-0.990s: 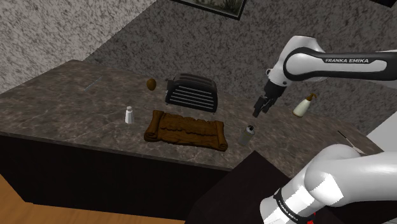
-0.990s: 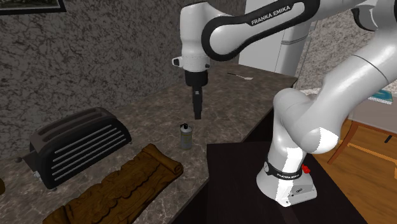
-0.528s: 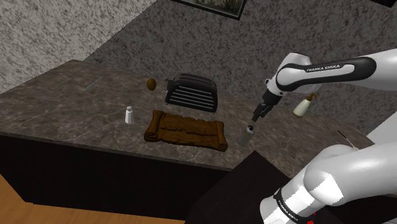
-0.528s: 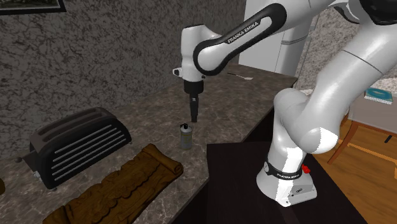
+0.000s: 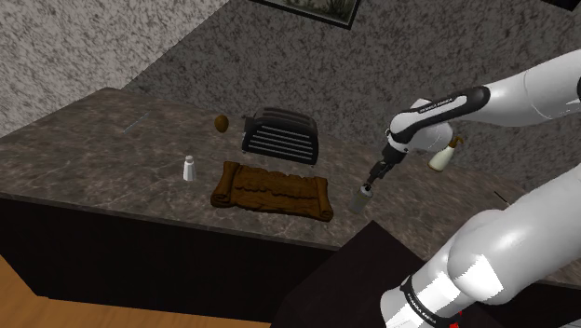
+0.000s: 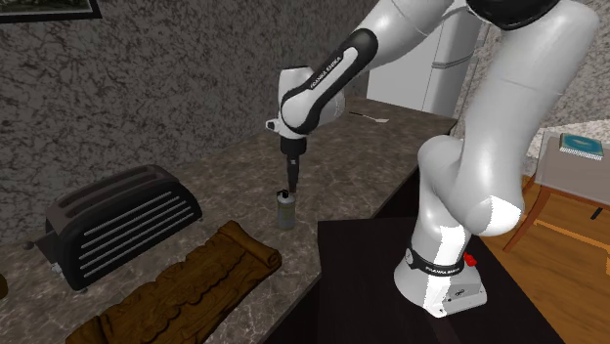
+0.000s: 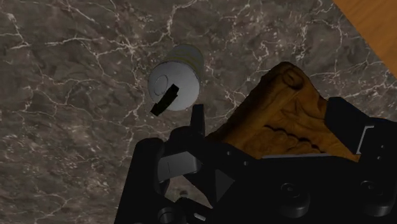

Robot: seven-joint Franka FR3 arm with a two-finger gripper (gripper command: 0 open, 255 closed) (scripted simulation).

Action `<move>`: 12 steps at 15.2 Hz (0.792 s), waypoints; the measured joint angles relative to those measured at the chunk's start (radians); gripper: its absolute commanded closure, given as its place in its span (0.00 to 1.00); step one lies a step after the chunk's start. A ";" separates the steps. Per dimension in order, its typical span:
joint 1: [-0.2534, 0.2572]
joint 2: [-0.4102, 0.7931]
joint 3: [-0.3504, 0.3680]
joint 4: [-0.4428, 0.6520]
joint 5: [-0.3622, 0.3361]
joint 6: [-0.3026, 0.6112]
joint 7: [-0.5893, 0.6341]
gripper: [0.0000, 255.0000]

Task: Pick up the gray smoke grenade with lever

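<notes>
Shoulder view showed me the gray smoke grenade (image 5: pixel 363 198) standing upright on the stone counter (image 5: pixel 93 149), to that view's right of the toaster (image 5: pixel 281 137) and nearer the front edge. My gripper (image 5: pixel 375 173) hung just above it, fingers spread apart, grasping nothing.

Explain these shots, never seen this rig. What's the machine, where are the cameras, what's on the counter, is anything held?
It's a white robot arm with a black gripper, rendered in a simulator. Two pictures come from outside cameras; the third comes from a camera on the hand, looking down. On the stone counter are a toaster, a brown rolled cloth, a white shaker, a cream bottle and a gray canister. The gripper hangs just above that canister, which stands on the counter, not lifted.
</notes>
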 measured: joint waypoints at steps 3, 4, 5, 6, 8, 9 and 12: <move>0.042 0.167 -0.069 0.064 0.192 0.063 -0.198 0.00; 0.042 0.231 -0.077 0.086 0.278 0.081 -0.280 0.00; 0.034 0.284 -0.071 0.104 0.358 0.093 -0.351 0.00; 0.016 0.337 -0.058 0.132 0.431 0.094 -0.417 0.00; -0.029 0.424 -0.019 0.179 0.547 0.097 -0.520 0.00; -0.043 0.448 -0.004 0.190 0.580 0.102 -0.547 0.00; -0.076 0.502 0.036 0.203 0.654 0.122 -0.607 0.00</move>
